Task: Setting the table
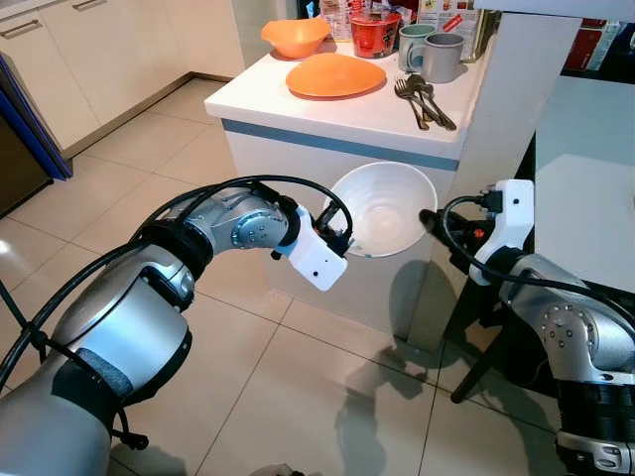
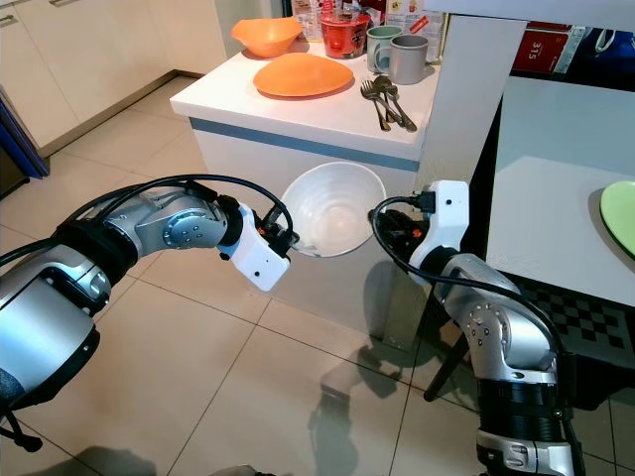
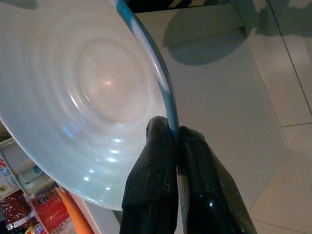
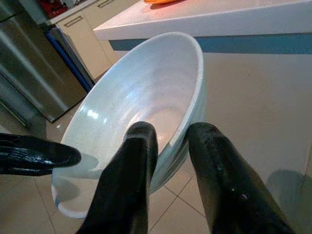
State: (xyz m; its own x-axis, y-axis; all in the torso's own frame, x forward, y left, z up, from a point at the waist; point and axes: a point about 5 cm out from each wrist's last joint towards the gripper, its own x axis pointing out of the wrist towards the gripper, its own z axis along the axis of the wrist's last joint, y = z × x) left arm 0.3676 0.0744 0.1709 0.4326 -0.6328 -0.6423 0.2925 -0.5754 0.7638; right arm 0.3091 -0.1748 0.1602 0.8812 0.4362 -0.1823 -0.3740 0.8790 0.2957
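White bowl is held tilted in mid-air in front of the kitchen desk, between both arms. Left end effector is pinched tight on its rim. Right end effector straddles the opposite rim, fingers apart, one inside and one outside, not clamped. Looks like a handover: close the right firmly on the rim before the left lets go, keep the bowl steady, then carry it to the white table.

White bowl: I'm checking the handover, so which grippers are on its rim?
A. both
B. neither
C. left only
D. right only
A: the left gripper pinches the white bowl at its rim, and the right gripper straddles the opposite rim with jaws apart.
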